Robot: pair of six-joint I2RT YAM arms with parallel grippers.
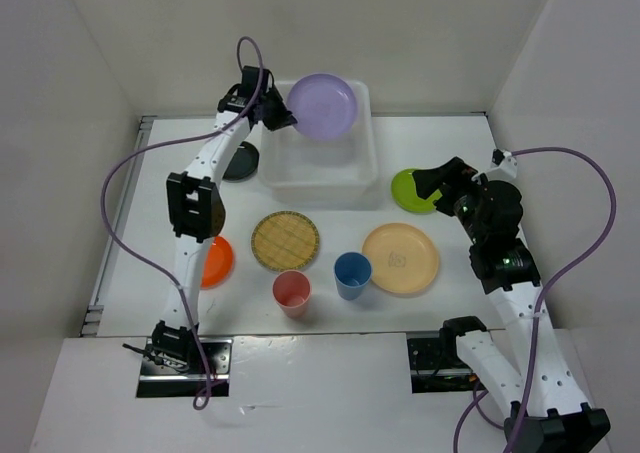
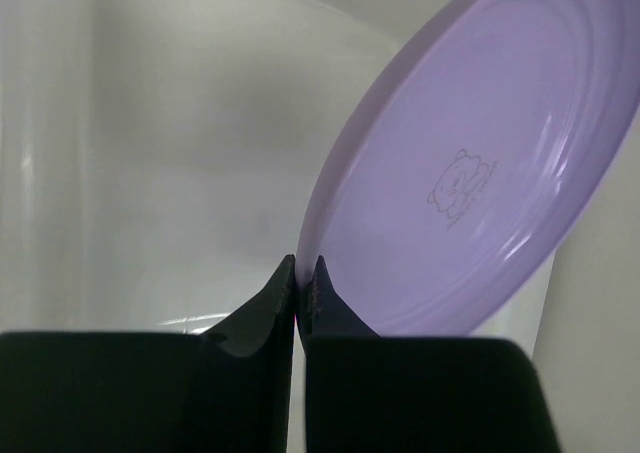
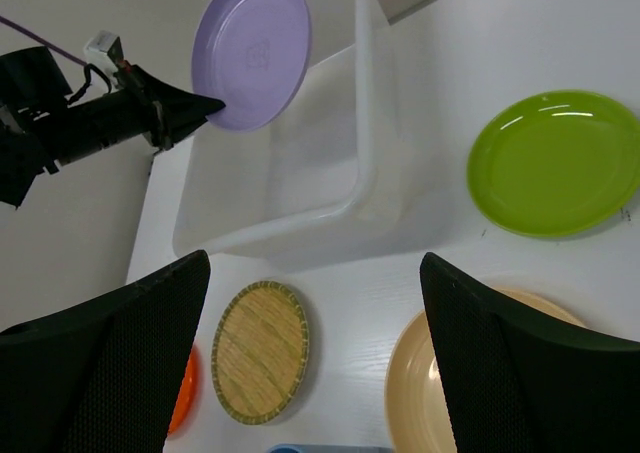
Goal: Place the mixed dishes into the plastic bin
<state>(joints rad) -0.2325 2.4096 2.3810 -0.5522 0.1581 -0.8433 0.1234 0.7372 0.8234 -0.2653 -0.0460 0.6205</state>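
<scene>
The left arm's jaws pinch the rim of the lavender plate (image 1: 322, 106), holding it tilted over the plastic bin (image 1: 318, 181) at the far edge of the counter (image 1: 450, 143). The right arm's jaws are spread wide near the lime green plate (image 1: 405, 189), toward the right edge.

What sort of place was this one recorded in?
Probably a lab robot cell: a white table walled in by plain white panels, left arm and right arm bolted at its near edge, plastic dishes laid out by a white bin.

Lavender plate (image 3: 255, 48) in left tool (image 3: 215, 106), above bin (image 3: 362, 103)
</scene>
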